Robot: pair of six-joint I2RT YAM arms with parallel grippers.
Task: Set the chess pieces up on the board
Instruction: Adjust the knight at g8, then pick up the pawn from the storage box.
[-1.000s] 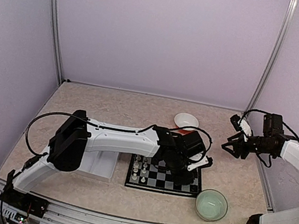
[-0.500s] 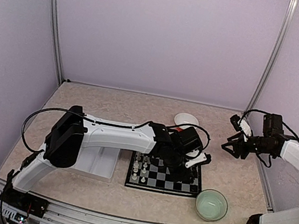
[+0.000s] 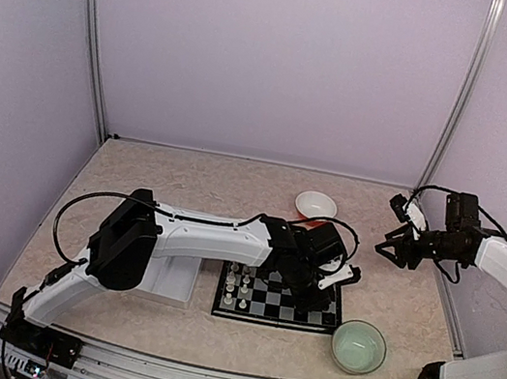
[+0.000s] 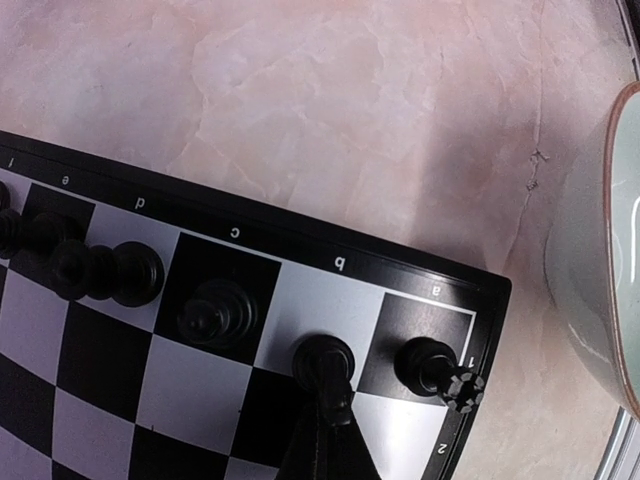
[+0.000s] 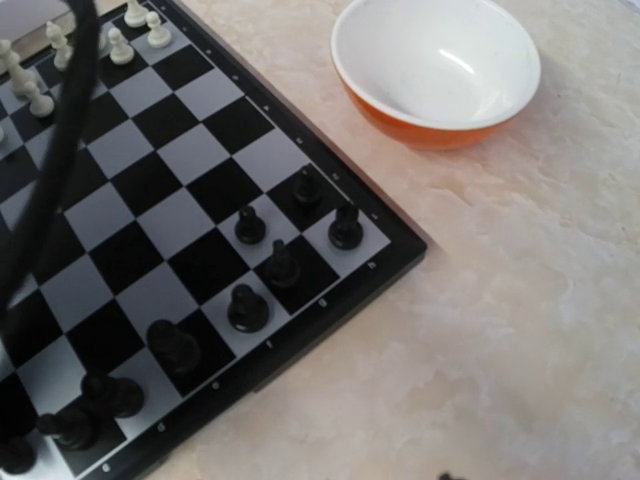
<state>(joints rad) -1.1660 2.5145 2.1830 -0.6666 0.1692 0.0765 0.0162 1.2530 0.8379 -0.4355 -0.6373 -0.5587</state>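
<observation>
Black plastic chess pieces [image 5: 247, 308] were mostly lined up in two loose rows along one side of the flat black-and-white checkered chessboard [image 5: 165, 205], the side facing the right arm. A bunch of small white chess pieces [image 5: 120, 45] stood on the opposite side. The board itself sat on the beige marbled tabletop [image 3: 185, 187], around the middle and towards the front.

In the left wrist view, the left gripper [image 4: 328, 392] had its fingers pressed tight together into one dark wedge. The tip was right on a black knight [image 4: 320, 355] on the b-file square of the outer row. Honestly I couldn't tell whether it was actually pinching that piece or just touching it. The corner square next to it had another black piece [image 4: 425, 362], and more stood on the c and d squares.

Just off that corner sat a pale green glazed bowl [image 4: 590, 300], close to the board but not touching it. The right gripper [image 3: 392, 229] hung well off to the right above the table, fingers spread with nothing between them.

An orange bowl with a white inside [image 5: 435, 70] sat near the board's far corner. A white rectangular tray [image 3: 174, 279] lay just left of the board, half hidden under the left arm. A black cable [image 5: 55, 170] crossed the right wrist view.
</observation>
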